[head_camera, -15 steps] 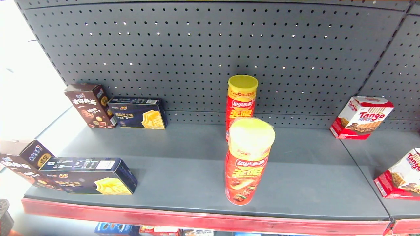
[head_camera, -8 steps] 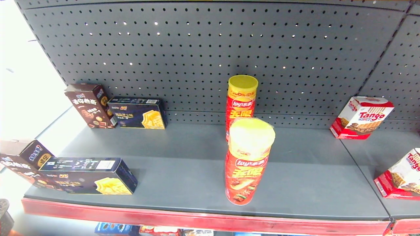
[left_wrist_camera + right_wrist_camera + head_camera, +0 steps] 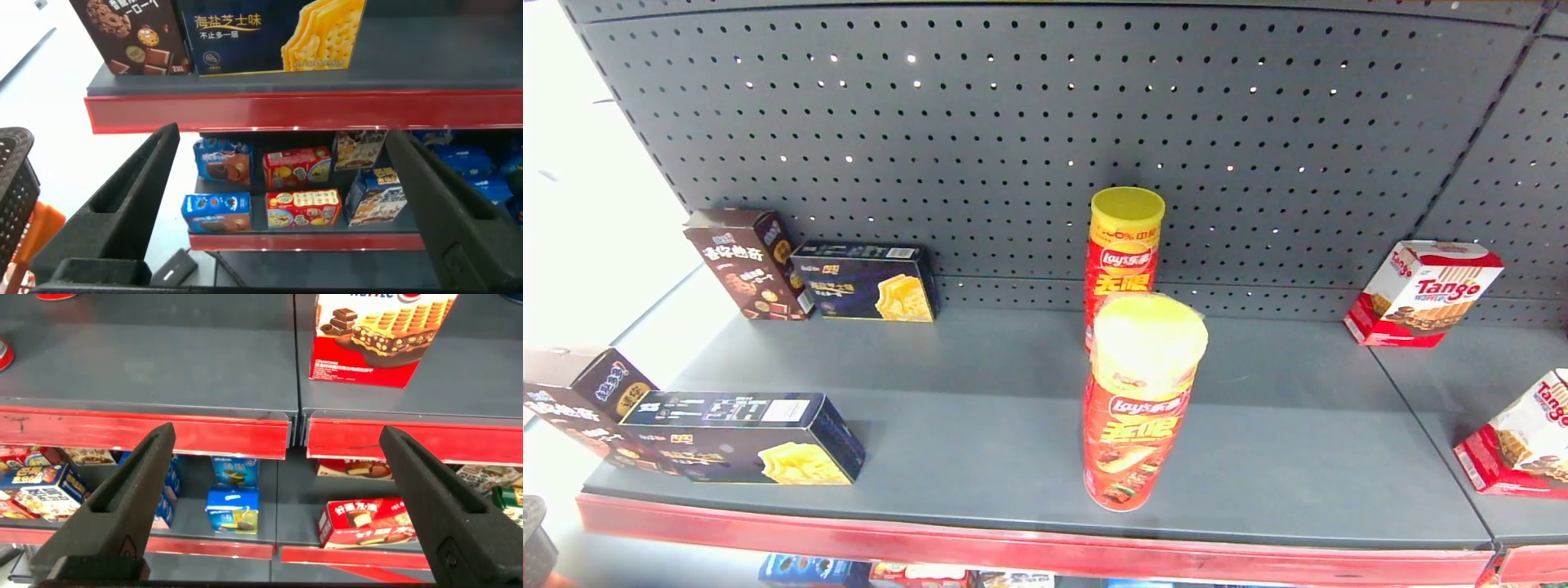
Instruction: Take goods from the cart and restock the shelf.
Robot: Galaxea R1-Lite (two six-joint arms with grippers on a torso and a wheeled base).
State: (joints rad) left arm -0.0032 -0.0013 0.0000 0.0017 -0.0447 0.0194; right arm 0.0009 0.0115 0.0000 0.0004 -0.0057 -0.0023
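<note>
1. A dark grey pegboard back panel [image 3: 1013,122] rises behind everything in the head view.
2. The shelf [image 3: 980,425] is a grey deck with a red front edge, and a second section adjoins it on the right.
3. A black mesh basket [image 3: 534,531] shows at the far left, below the shelf's front edge. What it holds cannot be told.
4. Two red chip canisters with yellow lids stand upright near the middle. The front canister [image 3: 1139,408] is close to the front edge, and the rear canister [image 3: 1123,253] is by the back panel, directly behind it.
5. At the front left, a dark blue cracker box [image 3: 743,441] lies on its long side, touching a brown cookie box [image 3: 580,408] on its left.
6. At the back left, a second brown cookie box [image 3: 747,261] stands tilted against a second blue cracker box [image 3: 870,280].
7. On the right section, one red-and-white wafer box [image 3: 1421,292] sits by the back panel and another wafer box [image 3: 1519,441] sits near the front.
8. The left gripper [image 3: 279,137] hangs below and in front of the red edge, under the front-left boxes. Its fingers are spread wide with nothing between them.
9. The right gripper [image 3: 276,431] hangs before the red edge, near the front wafer box. Its fingers are likewise spread wide and hold nothing.
10. Small snack boxes [image 3: 298,167] line the lower shelves.
</note>
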